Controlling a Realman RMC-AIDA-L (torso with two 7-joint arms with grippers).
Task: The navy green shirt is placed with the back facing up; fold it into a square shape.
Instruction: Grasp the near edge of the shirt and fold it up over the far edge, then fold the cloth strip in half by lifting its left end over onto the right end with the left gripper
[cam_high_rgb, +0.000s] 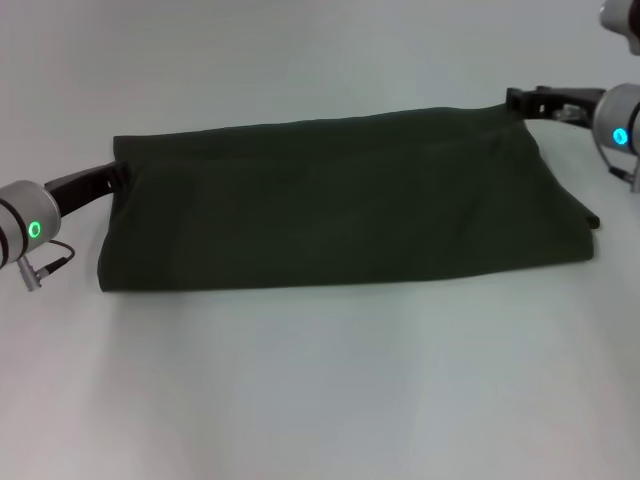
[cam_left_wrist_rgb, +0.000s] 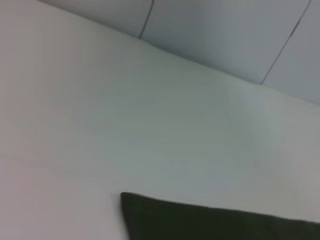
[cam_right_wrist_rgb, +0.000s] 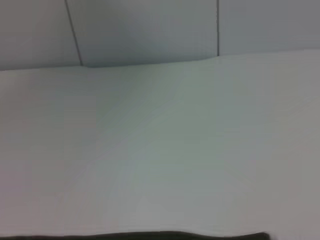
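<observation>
1. Nearest the camera, the lower half of the head view is bare white table.
2. Across the middle of the frame lies the navy green shirt, already folded into a long, wide band with its plain side up and no sleeves spread out. It looks roughly halfway done: a lengthwise fold seems made, and crosswise folds are left before it is a square.
3. At middle left, the left gripper meets the shirt's far left corner. Whether it pinches the cloth I cannot tell, as the fingertips are hidden against the dark fabric.
4. Farthest off, at upper right, the right gripper touches the far right corner; I cannot tell its grip.
</observation>
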